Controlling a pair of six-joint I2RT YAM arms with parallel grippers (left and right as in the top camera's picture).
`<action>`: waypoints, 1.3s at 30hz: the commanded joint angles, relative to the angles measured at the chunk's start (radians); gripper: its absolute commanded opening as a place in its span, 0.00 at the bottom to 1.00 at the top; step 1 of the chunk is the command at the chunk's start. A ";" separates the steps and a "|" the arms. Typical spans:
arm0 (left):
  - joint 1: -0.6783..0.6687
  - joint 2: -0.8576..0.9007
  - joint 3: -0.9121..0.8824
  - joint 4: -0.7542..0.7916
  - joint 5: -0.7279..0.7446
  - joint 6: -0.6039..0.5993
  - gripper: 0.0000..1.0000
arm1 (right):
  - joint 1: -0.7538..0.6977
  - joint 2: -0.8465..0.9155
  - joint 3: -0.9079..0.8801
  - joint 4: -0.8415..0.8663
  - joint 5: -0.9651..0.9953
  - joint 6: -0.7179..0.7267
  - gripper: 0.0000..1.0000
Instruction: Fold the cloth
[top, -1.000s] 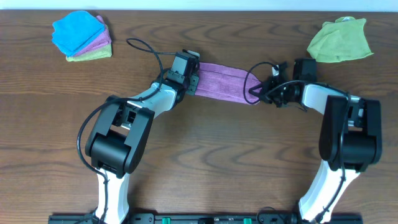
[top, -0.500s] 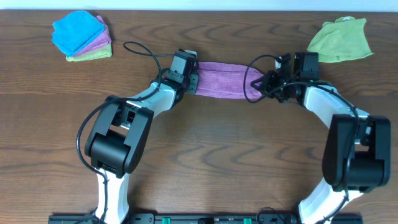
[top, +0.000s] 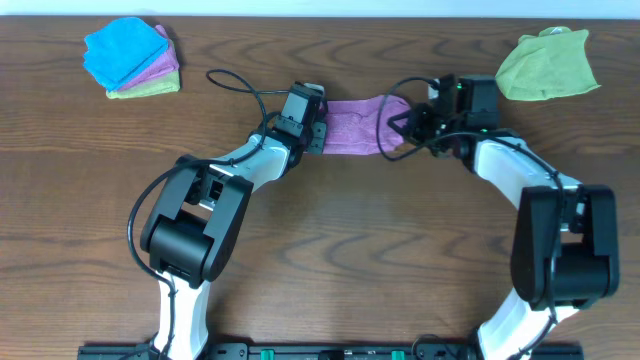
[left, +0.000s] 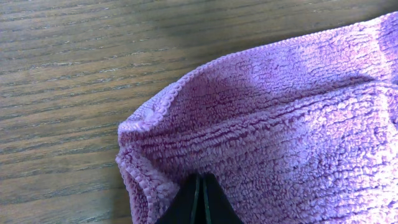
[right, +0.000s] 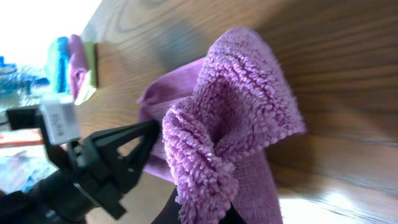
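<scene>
The cloth lies at the far centre of the table, strung between both grippers; the left gripper is clamped tight on its left end, low against the wood; the right gripper is clamped tight on the right end, which bunches and lifts clear of the table. Over the last second the right gripper has travelled toward the left one; the visible span of cloth has shortened markedly. Judgement: the fold-over is under way; the carried end is not yet laid over the held end.
</scene>
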 joint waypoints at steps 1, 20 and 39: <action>-0.015 0.029 -0.011 -0.033 0.051 -0.012 0.06 | 0.033 -0.025 -0.004 0.031 -0.018 0.063 0.02; -0.011 0.028 -0.011 -0.031 0.051 -0.012 0.06 | 0.138 -0.025 0.000 0.106 0.034 0.117 0.02; 0.103 -0.289 -0.004 -0.061 -0.053 -0.011 0.06 | 0.141 -0.025 0.001 0.115 0.014 0.133 0.02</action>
